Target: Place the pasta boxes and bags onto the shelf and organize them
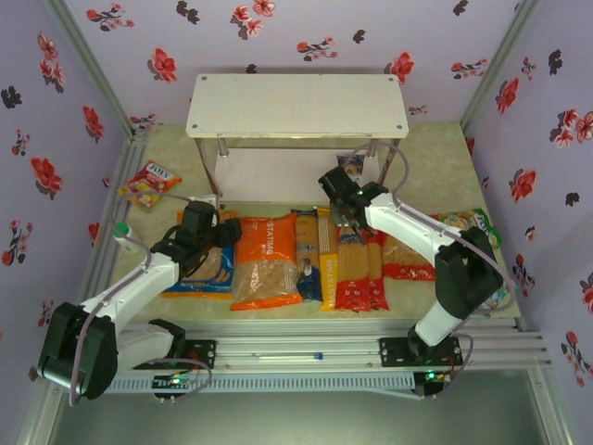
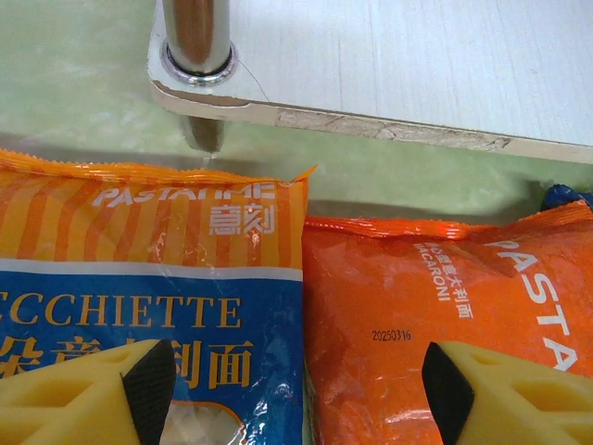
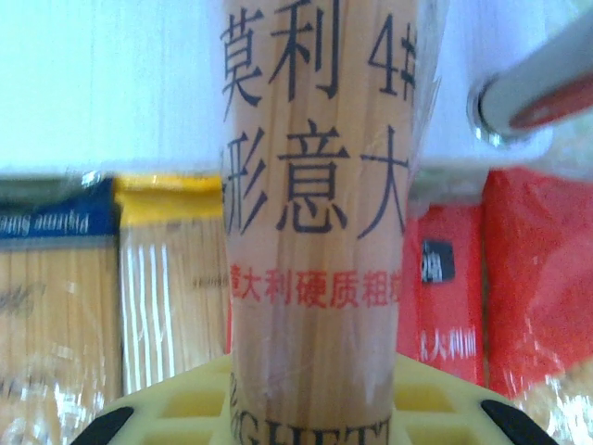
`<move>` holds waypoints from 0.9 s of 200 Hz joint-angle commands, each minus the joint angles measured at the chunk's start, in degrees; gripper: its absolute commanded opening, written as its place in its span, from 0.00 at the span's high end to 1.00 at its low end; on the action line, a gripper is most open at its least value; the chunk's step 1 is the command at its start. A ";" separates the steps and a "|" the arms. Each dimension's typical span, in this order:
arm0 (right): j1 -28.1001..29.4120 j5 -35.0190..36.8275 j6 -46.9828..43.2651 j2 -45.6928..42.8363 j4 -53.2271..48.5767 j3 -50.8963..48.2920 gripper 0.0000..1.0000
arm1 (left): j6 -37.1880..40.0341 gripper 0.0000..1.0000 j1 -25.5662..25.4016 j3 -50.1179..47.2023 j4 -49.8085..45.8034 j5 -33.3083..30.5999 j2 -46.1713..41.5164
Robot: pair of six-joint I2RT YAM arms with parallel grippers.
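The white two-tier shelf [image 1: 296,104] stands at the back. In front of it lies a row: blue-orange bag [image 1: 199,273], orange bag [image 1: 266,260], dark blue pack [image 1: 306,255], yellow pack [image 1: 326,269], red packs [image 1: 361,278] and red bag [image 1: 408,258]. My left gripper [image 1: 199,227] hangs open low over the seam between the blue-orange bag [image 2: 148,306] and the orange bag [image 2: 417,306], fingers [image 2: 83,399] wide apart. My right gripper [image 1: 346,211] is shut on a spaghetti pack [image 3: 315,232] with tan pasta showing, lifted endwise toward the shelf's lower board [image 3: 111,93].
A yellow-red snack packet [image 1: 148,184] lies at the left and a green one [image 1: 471,222] at the right. A metal shelf post [image 2: 196,37] and the chipped lower board edge [image 2: 389,125] are just beyond the left gripper. Another post [image 3: 537,93] stands right of the held pack.
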 commanded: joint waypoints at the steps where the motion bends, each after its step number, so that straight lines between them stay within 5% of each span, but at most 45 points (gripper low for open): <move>1: -1.91 2.99 -4.47 1.61 6.73 5.09 1.00 | -0.12 0.26 0.47 -0.27 -1.58 0.62 -1.62; 180: -7.16 9.61 -10.27 11.40 17.94 10.11 1.00 | 0.14 0.26 0.47 0.06 -3.17 0.63 -1.25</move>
